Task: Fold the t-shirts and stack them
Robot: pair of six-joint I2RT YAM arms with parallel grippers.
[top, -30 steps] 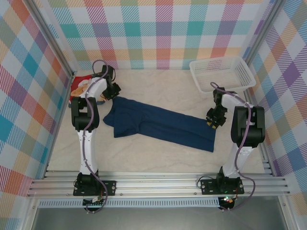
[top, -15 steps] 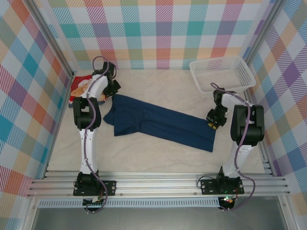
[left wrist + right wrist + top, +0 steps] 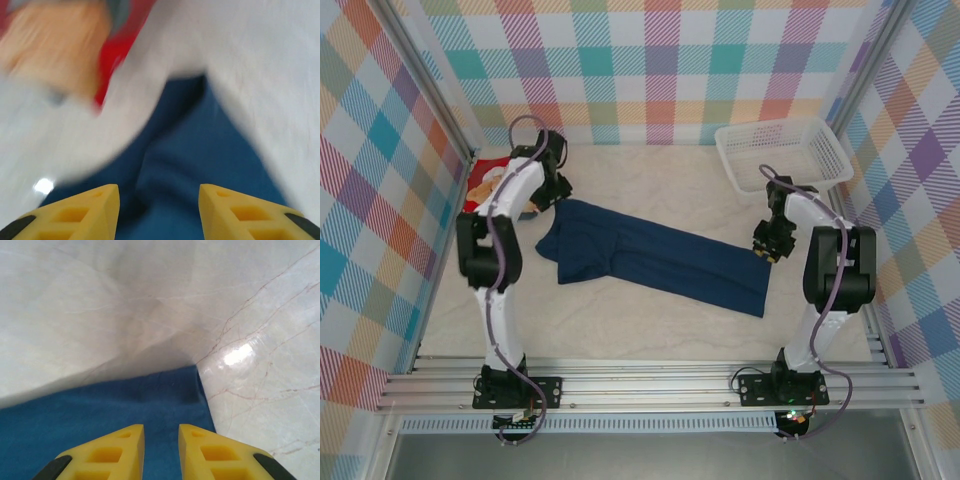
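The navy t-shirt [image 3: 660, 258] lies across the middle of the table [image 3: 650, 180] as a long band, its bunched end far-left and its squarer end near-right. The red cushion [image 3: 480, 182] sits against the left wall, partly hidden by my left arm.

My left pincer [image 3: 552, 192] hangs over the navy shirt's far-left end. Its fingers are spread, with nothing between them and only blurred blue cloth below. My right pincer [image 3: 767, 244] is over the opposite corner. Its fingers are just a narrow gap apart, also empty, and in the wrist view the hem corner lies just ahead of the tips.

I expect this cloth to be light, limp and quick to sag or slide on the smooth marble-look top. I'd pinch through all the layers at the two end corners, lift both ends evenly, and keep the band taut so the fold lands square.
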